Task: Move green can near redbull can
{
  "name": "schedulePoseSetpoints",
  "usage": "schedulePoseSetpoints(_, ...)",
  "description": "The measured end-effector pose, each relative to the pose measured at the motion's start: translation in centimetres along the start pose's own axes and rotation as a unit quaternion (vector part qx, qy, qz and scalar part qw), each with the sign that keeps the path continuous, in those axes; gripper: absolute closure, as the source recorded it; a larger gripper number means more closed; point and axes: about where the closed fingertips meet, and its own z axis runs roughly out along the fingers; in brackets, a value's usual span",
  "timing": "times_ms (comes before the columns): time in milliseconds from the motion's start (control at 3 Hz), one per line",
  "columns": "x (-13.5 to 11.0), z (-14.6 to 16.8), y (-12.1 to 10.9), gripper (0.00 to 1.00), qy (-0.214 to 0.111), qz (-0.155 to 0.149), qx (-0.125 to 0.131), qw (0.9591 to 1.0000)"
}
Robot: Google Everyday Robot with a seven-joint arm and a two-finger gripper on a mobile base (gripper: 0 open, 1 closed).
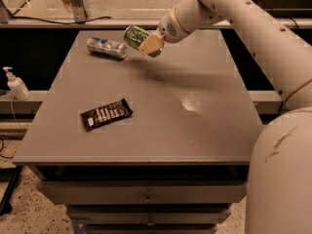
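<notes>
The green can [135, 35] is held in the air above the far middle of the table, tilted on its side. My gripper [147, 44] is shut on the green can, its tan fingers [152, 44] clamped on the can's right end. The redbull can [107, 48], silver and blue, lies on its side on the table at the far left. The green can hangs just right of it, raised and not touching it.
A dark snack bar wrapper [106, 114] lies on the grey table [204, 130] at the front left. A white pump bottle [16, 84] stands on a ledge left of the table. My white arm [253, 28] reaches in from the right. Drawers sit below the tabletop.
</notes>
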Motion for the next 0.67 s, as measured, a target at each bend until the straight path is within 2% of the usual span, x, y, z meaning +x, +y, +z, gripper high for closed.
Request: schedulePoseSetpoints(667, 1.61, 1.96, 0.26, 1.0, 0.02, -0.001, -0.012, 0.9997)
